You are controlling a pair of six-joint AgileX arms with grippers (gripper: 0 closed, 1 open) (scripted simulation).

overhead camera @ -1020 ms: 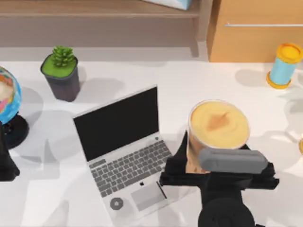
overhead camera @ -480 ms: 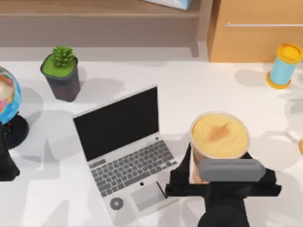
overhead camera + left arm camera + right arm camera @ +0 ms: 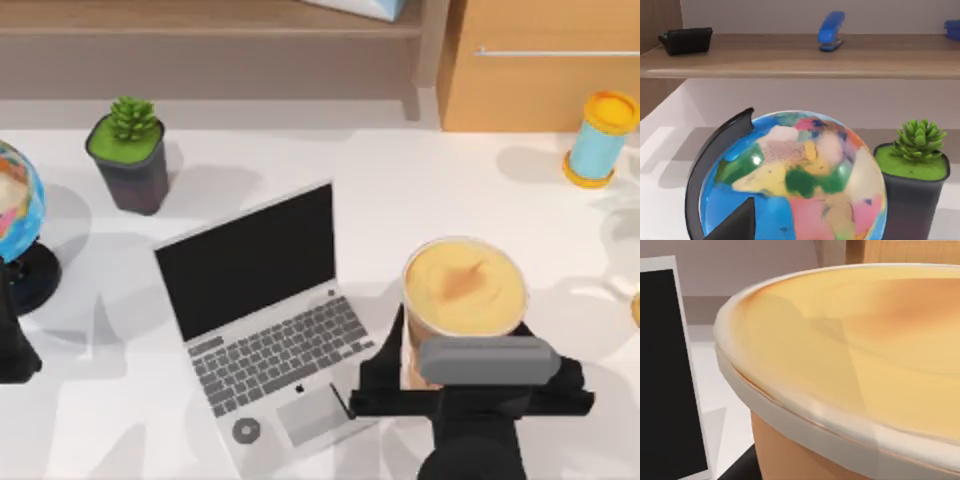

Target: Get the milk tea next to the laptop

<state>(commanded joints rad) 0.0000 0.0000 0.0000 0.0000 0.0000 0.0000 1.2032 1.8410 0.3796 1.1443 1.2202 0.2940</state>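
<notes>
Milk tea (image 3: 464,288) stands upright between the right jaws (image 3: 462,385), which are clamped on the cup low on its sides, one black finger on each flank, with the grey wrist block just over them. In the right wrist view the cup's wide creamy top (image 3: 860,355) sits right in front of those jaws, the laptop's black screen (image 3: 665,375) to one side of it. Out from the jaws toward the surface's left lies the open laptop (image 3: 265,325), its near right corner just beside the left finger. Farther off stand a potted plant (image 3: 130,155), a globe (image 3: 15,225) and a blue cylinder (image 3: 598,140). The left arm (image 3: 12,340) is parked at the surface's (image 3: 420,190) left edge beside the globe; whether its jaws are apart I cannot tell.
</notes>
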